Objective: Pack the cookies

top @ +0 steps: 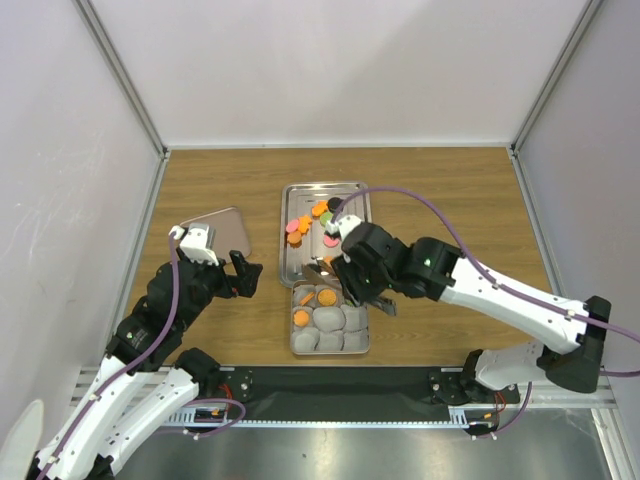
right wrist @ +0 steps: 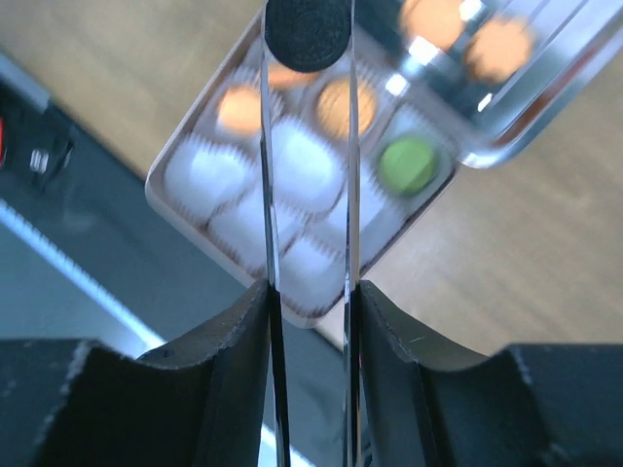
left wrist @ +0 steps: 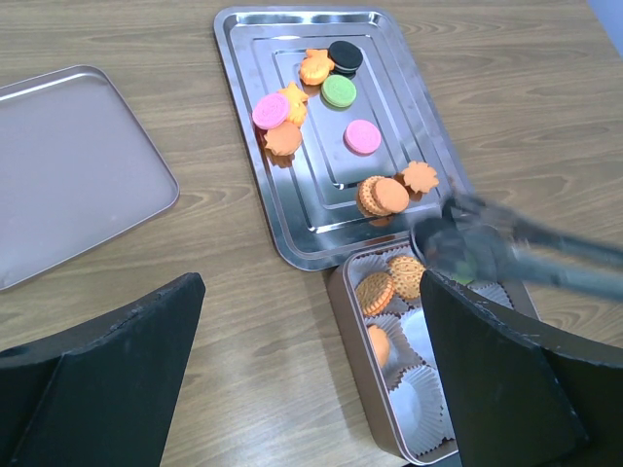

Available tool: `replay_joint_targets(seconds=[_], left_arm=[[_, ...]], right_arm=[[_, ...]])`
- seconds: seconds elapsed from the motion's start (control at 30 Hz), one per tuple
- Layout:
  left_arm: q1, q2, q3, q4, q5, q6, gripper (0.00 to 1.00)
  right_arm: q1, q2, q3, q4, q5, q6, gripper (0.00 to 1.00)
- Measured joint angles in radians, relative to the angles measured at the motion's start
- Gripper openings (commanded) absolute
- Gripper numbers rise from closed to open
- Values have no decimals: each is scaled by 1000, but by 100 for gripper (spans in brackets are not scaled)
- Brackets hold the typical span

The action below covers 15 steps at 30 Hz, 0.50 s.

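Observation:
Loose cookies lie on the steel tray (top: 295,262): two pink ones (left wrist: 272,110), a green one (left wrist: 339,91), a black one (left wrist: 345,55) and orange ones (left wrist: 382,195). The brown box (left wrist: 350,321) of paper cups holds orange cookies (left wrist: 375,292) and a green cookie (right wrist: 407,163). My right gripper (top: 355,285) (right wrist: 310,292) is shut on metal tongs (left wrist: 526,248), and their tips pinch a black cookie (right wrist: 308,34) above the box. My left gripper (top: 245,275) (left wrist: 311,389) is open and empty, left of the box.
The box lid (top: 225,235) (left wrist: 68,165) lies upside down on the wooden table, left of the tray. Grey walls stand on three sides, and a black strip runs along the near edge.

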Motion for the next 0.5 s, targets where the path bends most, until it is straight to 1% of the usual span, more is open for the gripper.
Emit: replay_joint_targets(seconds=[0.23,0.5], left_arm=[[0,-1,0,0,0,0,100],[0,0,0,0,0,0,100]], right_arm=[[88,-90,-120,-50,-33,69,42],[128,-98,-181,-56,-47,116,43]])
